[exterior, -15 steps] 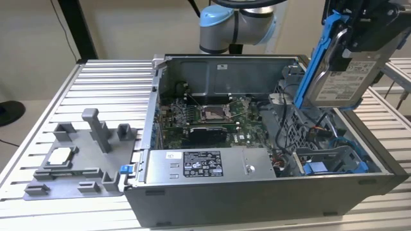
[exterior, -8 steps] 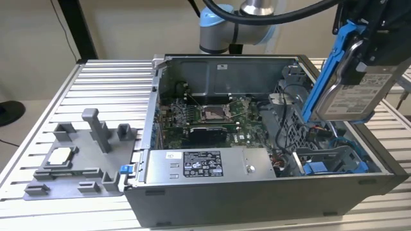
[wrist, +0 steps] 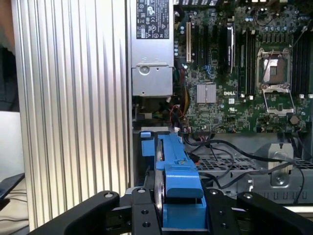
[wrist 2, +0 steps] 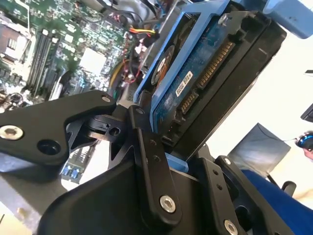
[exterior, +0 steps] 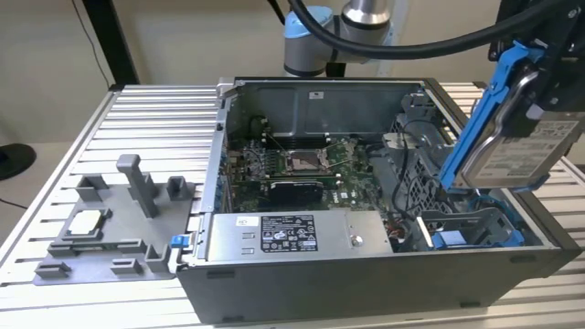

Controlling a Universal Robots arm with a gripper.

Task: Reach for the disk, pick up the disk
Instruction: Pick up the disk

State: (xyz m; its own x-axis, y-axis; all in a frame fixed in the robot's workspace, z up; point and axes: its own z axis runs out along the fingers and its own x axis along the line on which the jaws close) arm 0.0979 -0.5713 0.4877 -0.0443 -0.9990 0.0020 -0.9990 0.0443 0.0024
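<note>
Overhead, the black tool (wrist: pixel 182 215) clamps the flat metal disk (exterior: pixel 514 147) by its blue plastic bracket, above the open computer case (exterior: pixel 366 288).

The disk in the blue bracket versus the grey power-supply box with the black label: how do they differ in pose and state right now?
The silver-grey metal disk in its blue plastic bracket is lifted above the open computer case and tilted steeply on edge; the larger grey metal box with the black label lies flat, seated inside the case. The disk is clamped in the black tool; the box is untouched. The disk is smaller and blue-framed; the box is plain grey. Both are rectangular, labelled metal parts.
</note>
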